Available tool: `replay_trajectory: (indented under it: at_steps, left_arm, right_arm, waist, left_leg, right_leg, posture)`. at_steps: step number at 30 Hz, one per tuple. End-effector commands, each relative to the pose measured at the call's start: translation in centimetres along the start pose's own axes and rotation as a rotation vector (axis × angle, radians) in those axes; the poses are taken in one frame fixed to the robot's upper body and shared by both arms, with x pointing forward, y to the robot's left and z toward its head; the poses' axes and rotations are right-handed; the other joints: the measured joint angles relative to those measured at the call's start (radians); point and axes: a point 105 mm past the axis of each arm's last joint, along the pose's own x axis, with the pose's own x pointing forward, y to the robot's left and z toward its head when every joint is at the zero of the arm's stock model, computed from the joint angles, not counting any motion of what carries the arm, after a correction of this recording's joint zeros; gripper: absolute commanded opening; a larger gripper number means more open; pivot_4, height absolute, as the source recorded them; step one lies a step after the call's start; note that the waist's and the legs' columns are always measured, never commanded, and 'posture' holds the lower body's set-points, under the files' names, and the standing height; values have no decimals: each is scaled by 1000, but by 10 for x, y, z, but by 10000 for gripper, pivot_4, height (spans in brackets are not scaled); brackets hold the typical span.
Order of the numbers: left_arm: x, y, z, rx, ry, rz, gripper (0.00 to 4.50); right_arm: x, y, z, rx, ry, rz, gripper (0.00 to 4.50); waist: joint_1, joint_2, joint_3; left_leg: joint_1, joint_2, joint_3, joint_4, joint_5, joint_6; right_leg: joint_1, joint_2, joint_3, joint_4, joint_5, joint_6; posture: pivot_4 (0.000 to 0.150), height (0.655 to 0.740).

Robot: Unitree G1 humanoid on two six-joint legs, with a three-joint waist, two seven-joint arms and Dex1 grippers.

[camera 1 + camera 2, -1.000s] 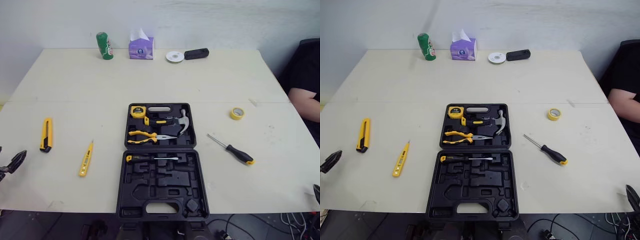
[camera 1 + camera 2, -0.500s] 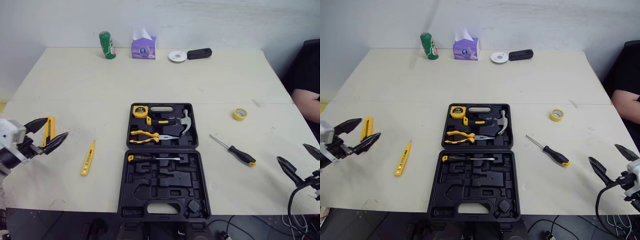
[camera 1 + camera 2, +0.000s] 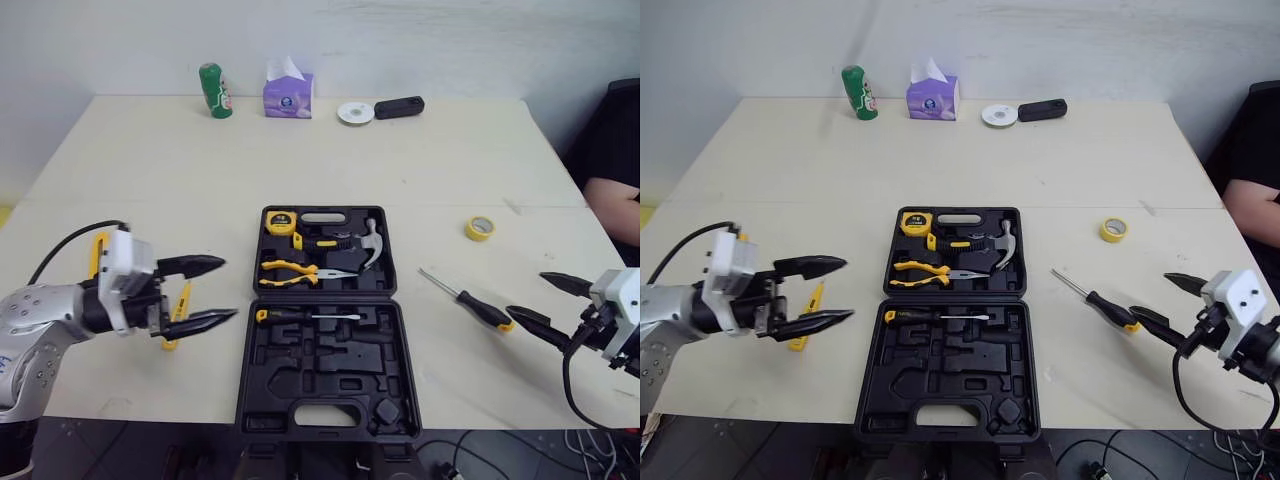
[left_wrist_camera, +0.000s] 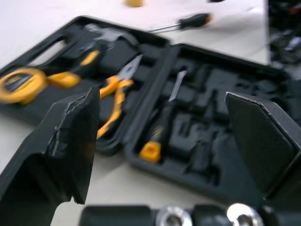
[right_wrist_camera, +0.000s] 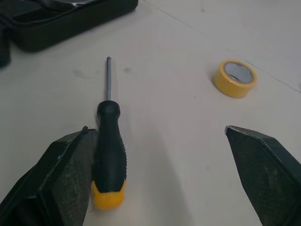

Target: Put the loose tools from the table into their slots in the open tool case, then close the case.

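The black tool case (image 3: 325,395) lies open in the middle of the table. Its far half holds a tape measure (image 3: 278,222), a hammer (image 3: 365,240) and pliers (image 3: 295,272); a screwdriver (image 3: 300,316) sits in the near half. My left gripper (image 3: 228,289) is open just left of the case, above a yellow tester pen (image 3: 815,296). A yellow utility knife (image 3: 97,252) lies partly hidden behind that arm. My right gripper (image 3: 527,294) is open, its near fingertip beside the handle of a loose black-and-yellow screwdriver (image 5: 109,141). A yellow tape roll (image 5: 235,77) lies beyond.
At the table's far edge stand a green can (image 3: 211,90), a purple tissue box (image 3: 285,92), a white disc (image 3: 351,113) and a black device (image 3: 398,106). A person's arm (image 3: 610,200) rests at the right edge.
Both arms have come in from the table's sides. The left gripper moved right to the case, over the tester pen. The right gripper moved left and forward to the screwdriver handle.
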Motion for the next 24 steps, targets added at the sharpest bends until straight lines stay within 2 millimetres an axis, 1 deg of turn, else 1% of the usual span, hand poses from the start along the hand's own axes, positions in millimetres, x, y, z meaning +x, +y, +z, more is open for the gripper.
replay_trajectory:
  at_steps: [1, 4, 7, 10, 12, 17, 24]
  left_arm:
    - [19, -16, 14, 18, -15, -119, 44536]
    - [36, -28, 21, -8, -44, -217, 44536]
    - [48, -40, 20, -12, -37, -289, 44536]
    - [57, -45, 24, -5, -67, -326, 44536]
    - [59, -46, 26, -4, -76, -333, 44536]
    - [60, -49, 25, -8, -64, -347, 44536]
    - [61, -51, 22, -9, -60, -343, 44536]
  right_arm:
    - [2, 6, 6, 5, 49, 101, 45000]
    - [4, 11, 0, 35, 128, 168, 45000]
    - [10, 7, 0, 29, 137, 156, 45000]
    - [19, 2, -5, 3, 181, 142, 45000]
    - [23, 2, -9, 7, 220, 146, 45000]
    - [25, 5, -16, 30, 298, 175, 45000]
    - [29, 8, -18, 77, 299, 180, 45000]
  waist:
    - [1, 0, 0]
    - [10, 0, 0]
    - [12, 0, 0]
    - [18, 0, 0]
    - [22, 0, 0]
    - [24, 0, 0]
    - [23, 0, 0]
  left_leg:
    - [0, 0, 0, 0, 0, 0]
    - [0, 0, 0, 1, 3, 6]
    - [0, 0, 0, 1, 3, 6]
    - [0, 0, 0, 2, 4, 6]
    - [-1, 0, 0, 3, 4, 6]
    - [-2, 0, 0, 4, 4, 7]
    - [-3, 0, -1, 7, 4, 7]
  right_leg:
    - [0, 0, 0, 0, 0, 0]
    - [0, 1, 0, 0, 0, 0]
    - [1, 1, 0, 0, 0, 0]
    - [1, 2, 0, 0, 0, 0]
    - [0, 2, 0, 1, 0, 0]
    - [0, 2, 0, 0, 0, 0]
    - [1, 2, -1, 1, 0, 0]
  posture:
    - [1500, 7400]
    - [1500, 7400]
    - [1500, 7400]
    - [1500, 7400]
    - [1500, 7400]
    - [1500, 7400]
    - [1500, 7400]
